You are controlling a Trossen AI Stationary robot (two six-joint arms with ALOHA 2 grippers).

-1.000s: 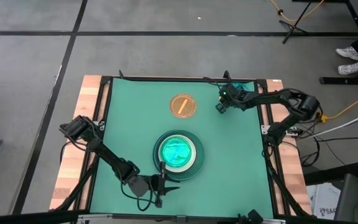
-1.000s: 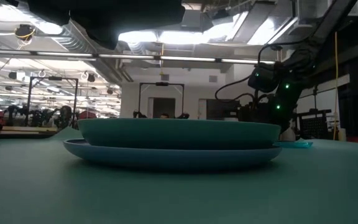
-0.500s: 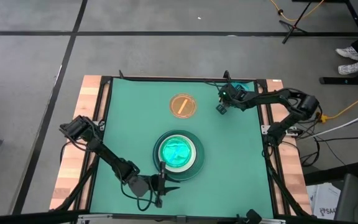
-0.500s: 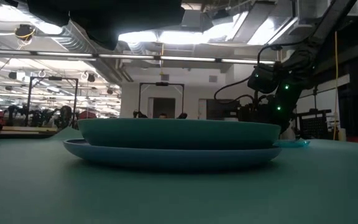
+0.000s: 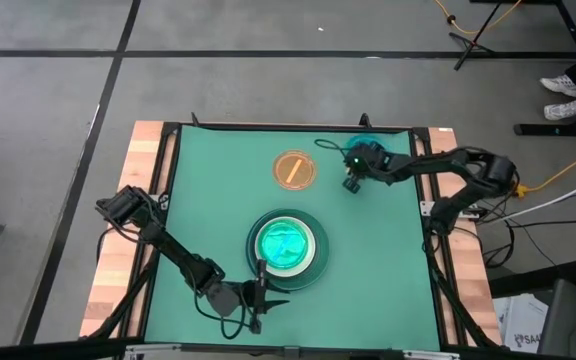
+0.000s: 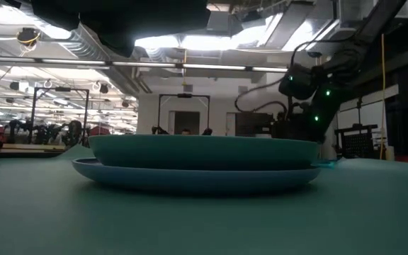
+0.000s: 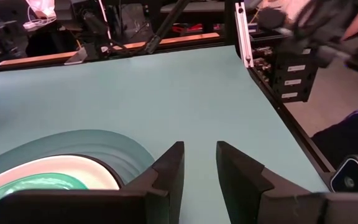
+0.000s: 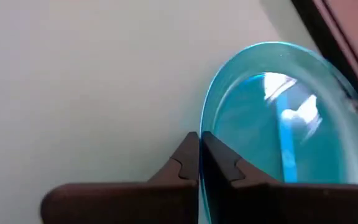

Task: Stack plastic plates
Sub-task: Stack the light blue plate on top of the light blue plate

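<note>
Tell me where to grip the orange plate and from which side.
Grip the orange plate by its thin rim, pinching across the edge. It lies flat on the green mat, so only the rim gives purchase. Come from its right, probably with the right tool, which is nearest.

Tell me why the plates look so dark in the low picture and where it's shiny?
Low view: bright ceiling lights behind leave the stacked plates in dark silhouette. Right wrist view: white glare streaks the cyan plate pinched in the right tool. Left wrist view: the room's top corner is blurred.
</note>
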